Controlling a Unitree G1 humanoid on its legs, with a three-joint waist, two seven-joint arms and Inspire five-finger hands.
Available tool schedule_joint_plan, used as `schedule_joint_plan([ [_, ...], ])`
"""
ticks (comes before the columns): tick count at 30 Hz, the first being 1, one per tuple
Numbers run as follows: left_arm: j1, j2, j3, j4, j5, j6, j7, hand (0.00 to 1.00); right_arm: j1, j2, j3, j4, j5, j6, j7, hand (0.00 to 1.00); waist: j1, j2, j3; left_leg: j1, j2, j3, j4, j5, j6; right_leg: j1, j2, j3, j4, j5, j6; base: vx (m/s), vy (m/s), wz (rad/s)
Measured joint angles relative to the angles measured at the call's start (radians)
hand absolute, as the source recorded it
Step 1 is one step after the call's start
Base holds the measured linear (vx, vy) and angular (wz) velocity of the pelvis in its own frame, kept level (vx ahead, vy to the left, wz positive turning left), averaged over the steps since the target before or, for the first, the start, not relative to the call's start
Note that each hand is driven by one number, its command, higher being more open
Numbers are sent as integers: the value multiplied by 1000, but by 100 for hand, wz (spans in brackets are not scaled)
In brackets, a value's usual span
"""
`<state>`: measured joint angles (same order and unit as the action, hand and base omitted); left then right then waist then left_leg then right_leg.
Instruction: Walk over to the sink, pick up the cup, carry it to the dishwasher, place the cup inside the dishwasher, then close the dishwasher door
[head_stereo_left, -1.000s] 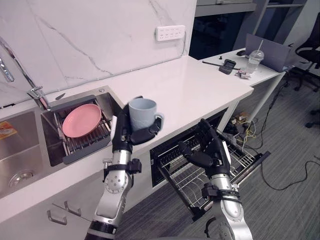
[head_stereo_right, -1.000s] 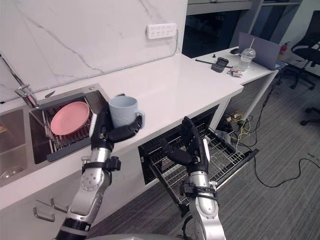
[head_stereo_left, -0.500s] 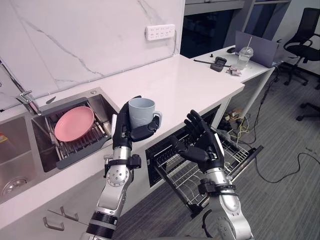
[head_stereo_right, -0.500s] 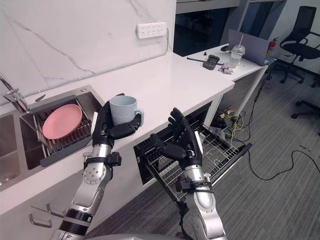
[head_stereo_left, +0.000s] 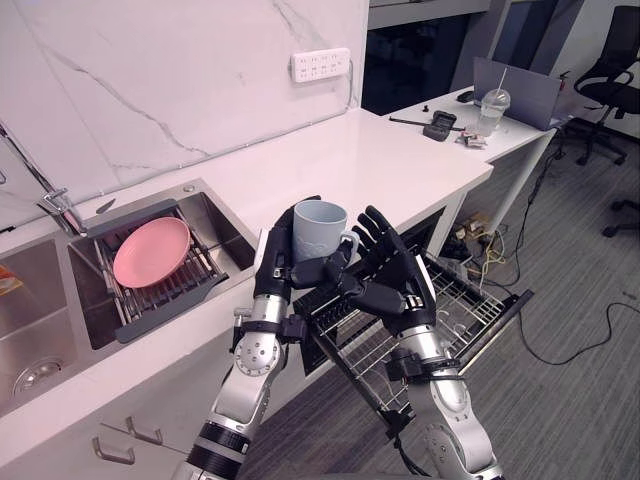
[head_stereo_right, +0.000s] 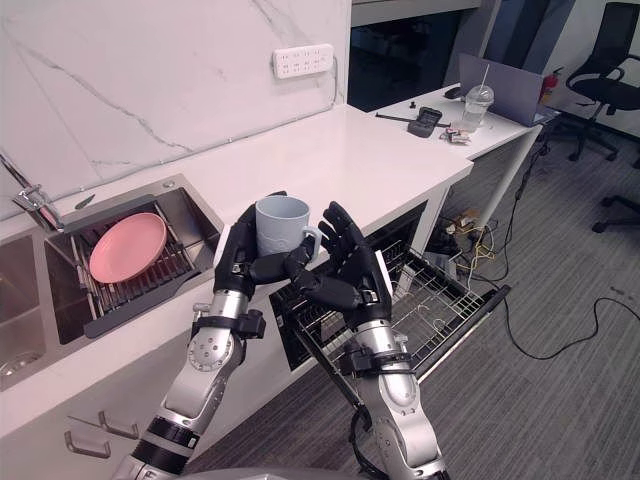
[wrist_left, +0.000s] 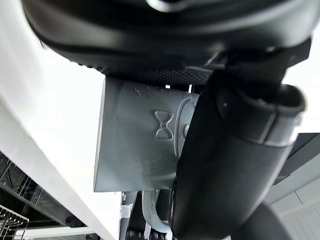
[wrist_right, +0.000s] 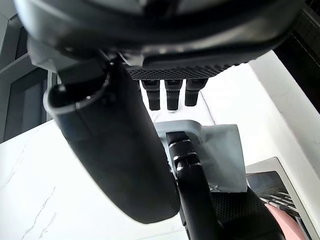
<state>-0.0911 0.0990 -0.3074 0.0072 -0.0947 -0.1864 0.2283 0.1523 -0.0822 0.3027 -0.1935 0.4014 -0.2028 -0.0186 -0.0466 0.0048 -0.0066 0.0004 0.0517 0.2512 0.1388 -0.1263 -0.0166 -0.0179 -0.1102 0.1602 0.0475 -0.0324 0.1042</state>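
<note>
White marble counter (head_stereo_left: 400, 170) runs across the scene, with a steel sink (head_stereo_left: 40, 325) at the robot's left holding a pink plate (head_stereo_left: 150, 252) on a drying rack (head_stereo_left: 185, 285). Below the counter edge the dishwasher (head_stereo_left: 492, 318) stands open, its wire basket (head_stereo_left: 450, 305) drawn out. The left hand (head_stereo_left: 272, 275) is curled round the pale blue cup (head_stereo_left: 318, 232), upright in the air above the counter edge. The right hand (head_stereo_left: 392, 282), fingers straight and spread, sits right by the cup's handle, possibly touching it
</note>
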Motion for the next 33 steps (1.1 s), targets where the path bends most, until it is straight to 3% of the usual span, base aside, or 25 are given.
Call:
schedule_joint_plan([
  [19, 0, -3, -98, 1, 0, 0, -14, 30, -30, 4, 15, 31, 50, -21, -46, 90, 3, -4, -8, 44, -28, -22, -150, 89, 4, -5, -11, -26, -1, 0, 0, -11, -8, 3],
  [20, 0, -2, -110, 1, 2, 0, -15, 30, -30, 4, 15, 38, 51, -21, -47, 30, 2, -5, -14, 45, -29, -23, -160, 95, 5, -6, -11, -28, -2, 0, 0, 0, 0, 0],
  [33, 0, 25, -157, 29, 56, 5, -21, 30, -27, -10, -2, 103, 90, -26, -43, 30, 1, -27, -44, 52, -27, -48, -195, 123, 1, -1, -11, -51, -16, 6, -3, -31, -30, 6],
])
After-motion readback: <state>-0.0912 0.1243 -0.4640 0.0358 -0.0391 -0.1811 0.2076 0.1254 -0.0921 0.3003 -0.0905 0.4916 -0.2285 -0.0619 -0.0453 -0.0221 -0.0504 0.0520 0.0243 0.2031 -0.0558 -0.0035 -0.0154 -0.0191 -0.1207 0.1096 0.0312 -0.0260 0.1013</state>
